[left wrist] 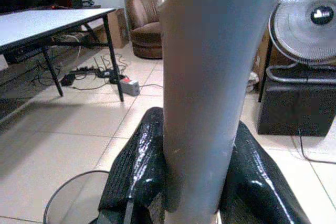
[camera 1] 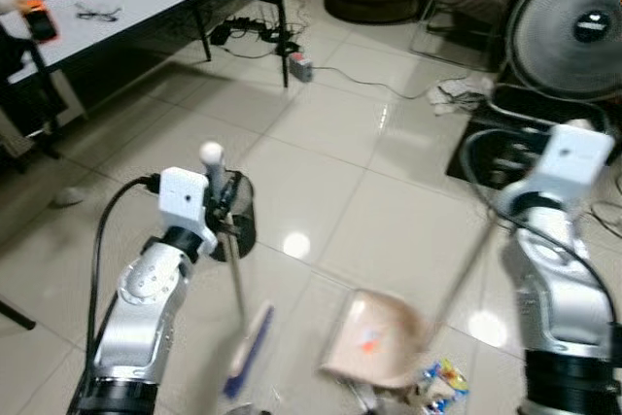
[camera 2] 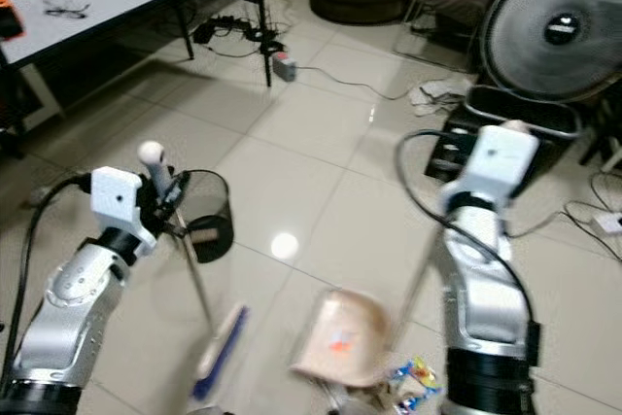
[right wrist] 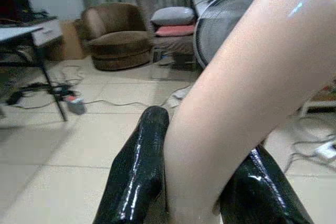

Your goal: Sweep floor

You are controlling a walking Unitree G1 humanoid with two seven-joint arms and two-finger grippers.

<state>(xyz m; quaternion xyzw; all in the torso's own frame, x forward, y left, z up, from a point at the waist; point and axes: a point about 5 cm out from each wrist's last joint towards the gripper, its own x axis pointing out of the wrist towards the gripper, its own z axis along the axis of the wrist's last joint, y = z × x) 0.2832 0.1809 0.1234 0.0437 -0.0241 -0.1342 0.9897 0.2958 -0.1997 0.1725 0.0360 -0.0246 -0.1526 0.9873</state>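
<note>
1. the left gripper (left wrist: 197, 182) is clenched on the broom handle (camera 1: 234, 274), which slants down to the blue brush head (camera 1: 249, 349) on the tiles.
2. the right gripper (right wrist: 202, 182) grasps the dustpan handle (camera 1: 465, 269); the dustpan (camera 1: 371, 349) rests just right of the brush.
3. litter (camera 1: 439, 381) lies beside the pan's right edge, on its far side from the brush.

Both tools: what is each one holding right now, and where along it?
Left tool clamps the broom high on its grey handle; right tool grips the dustpan near its handle's top.
</note>
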